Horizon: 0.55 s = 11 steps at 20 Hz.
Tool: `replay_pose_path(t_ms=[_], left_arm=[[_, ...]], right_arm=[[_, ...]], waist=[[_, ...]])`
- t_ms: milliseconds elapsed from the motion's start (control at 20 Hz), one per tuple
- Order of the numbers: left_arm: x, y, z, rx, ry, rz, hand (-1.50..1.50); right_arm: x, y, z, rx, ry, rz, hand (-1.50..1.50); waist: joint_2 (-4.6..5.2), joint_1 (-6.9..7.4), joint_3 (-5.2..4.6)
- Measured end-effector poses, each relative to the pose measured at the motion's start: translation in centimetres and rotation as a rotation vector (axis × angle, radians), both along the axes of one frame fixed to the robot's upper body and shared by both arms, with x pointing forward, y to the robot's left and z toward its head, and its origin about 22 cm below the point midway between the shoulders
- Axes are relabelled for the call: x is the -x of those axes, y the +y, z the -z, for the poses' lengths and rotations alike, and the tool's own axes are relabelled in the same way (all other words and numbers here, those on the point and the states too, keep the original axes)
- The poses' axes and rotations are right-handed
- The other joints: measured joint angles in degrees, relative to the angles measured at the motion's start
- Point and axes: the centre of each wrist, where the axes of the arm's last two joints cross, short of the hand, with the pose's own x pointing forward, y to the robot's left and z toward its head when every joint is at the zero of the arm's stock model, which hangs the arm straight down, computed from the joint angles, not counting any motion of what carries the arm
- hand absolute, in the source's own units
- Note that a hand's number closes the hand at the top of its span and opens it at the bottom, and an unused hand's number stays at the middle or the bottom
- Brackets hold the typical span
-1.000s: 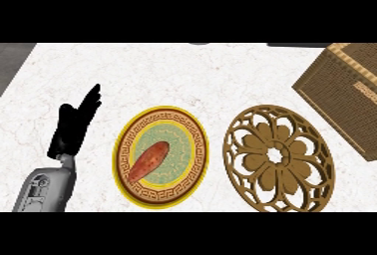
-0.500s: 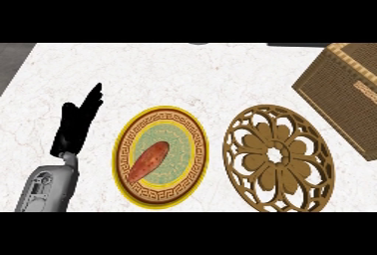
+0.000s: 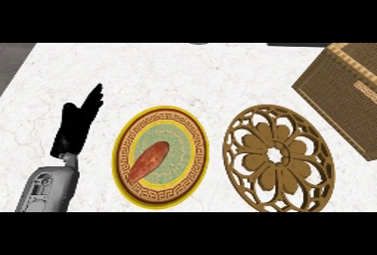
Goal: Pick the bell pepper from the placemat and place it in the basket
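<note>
Fingers [image 3: 94, 97] of left hand [image 3: 74, 132] straight, holding nothing; long reddish vegetable [image 3: 149, 160] on round placemat [image 3: 180, 143] just right of them, apart.

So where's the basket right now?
In the head view the basket sits at the upper right, partly cut off, just beyond the round wooden trivet that lies right of the placemat.

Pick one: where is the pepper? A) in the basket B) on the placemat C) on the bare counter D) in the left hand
B: the pepper lies on the round placemat, apart from the open left hand and the basket.
</note>
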Motion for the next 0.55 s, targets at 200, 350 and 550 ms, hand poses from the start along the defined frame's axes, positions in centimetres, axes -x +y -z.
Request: replay_pose_path(t_ms=[200,350,550], left_arm=[[0.3,0.3,-0.1,0.006,0.0,0.005,0.0],[0.2,0.2,-0.3,0.003,-0.004,0.008,0.0],[0.2,0.5,-0.3,0.009,-0.009,0.0,0.0]], right_arm=[[2.3,-2.7,-1.0,-0.077,-0.017,0.105,-1.5],[4.4,-4.9,-1.5,-0.137,-0.023,0.167,-1.5],[7.9,-7.9,-1.8,-0.174,-0.008,0.201,-1.5]], waist=[[0.19,0.28,0.05],[0.41,0.48,0.12],[0.65,0.38,0.26]])
